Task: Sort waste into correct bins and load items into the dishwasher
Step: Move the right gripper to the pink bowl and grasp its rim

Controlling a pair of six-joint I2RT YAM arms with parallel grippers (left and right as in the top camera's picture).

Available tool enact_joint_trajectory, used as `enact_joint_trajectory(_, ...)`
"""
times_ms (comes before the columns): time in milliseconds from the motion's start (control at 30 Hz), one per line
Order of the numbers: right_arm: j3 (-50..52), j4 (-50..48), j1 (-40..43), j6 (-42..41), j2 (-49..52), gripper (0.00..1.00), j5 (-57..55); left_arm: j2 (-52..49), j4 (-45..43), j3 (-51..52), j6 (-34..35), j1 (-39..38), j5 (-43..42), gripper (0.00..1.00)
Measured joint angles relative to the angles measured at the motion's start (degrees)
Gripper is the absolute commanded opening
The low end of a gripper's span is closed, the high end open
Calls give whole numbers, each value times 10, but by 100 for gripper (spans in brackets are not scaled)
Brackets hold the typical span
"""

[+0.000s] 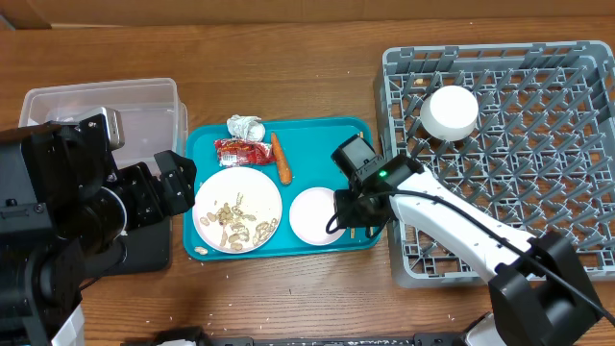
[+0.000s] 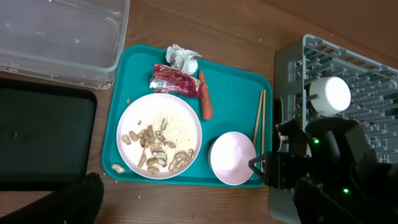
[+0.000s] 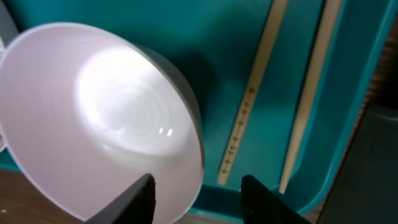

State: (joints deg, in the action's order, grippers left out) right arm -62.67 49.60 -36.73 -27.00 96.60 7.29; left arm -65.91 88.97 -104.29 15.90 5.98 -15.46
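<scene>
A white plate (image 1: 261,188) with beige food scraps (image 1: 233,219) and rice sits on a teal tray (image 1: 205,144). Behind it lie a crumpled paper ball (image 1: 245,126), a red wrapper (image 1: 242,151) and a carrot (image 1: 281,160). A white bowl (image 1: 312,215) stands at the tray's right, with two chopsticks (image 2: 259,121) beside it. My right gripper (image 3: 198,190) is open, its fingers either side of the bowl's (image 3: 93,124) near rim. My left gripper (image 2: 199,208) is open and empty, high over the tray's left edge. The grey dish rack (image 1: 538,144) holds an upturned white cup or small bowl (image 1: 450,112).
A clear tub (image 1: 144,101) stands at the back left. A black tray (image 2: 43,137) lies in front of it, partly under my left arm. One loose peanut (image 2: 117,168) lies on the teal tray's front left corner.
</scene>
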Motion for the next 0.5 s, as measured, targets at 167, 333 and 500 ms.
enact_joint_trajectory(167, 21, -45, -1, -1, 14, 10, 8, 0, 0, 0, 0, 0, 0, 100)
enact_joint_trajectory(333, 19, -35, -1, -6, 17, 4, -5, 0, 0, 0, 0, 0, 0, 100)
enact_joint_trajectory(500, -31, 17, -1, 7, 9, 4, -31, 0, 0, 0, 0, 0, 0, 100)
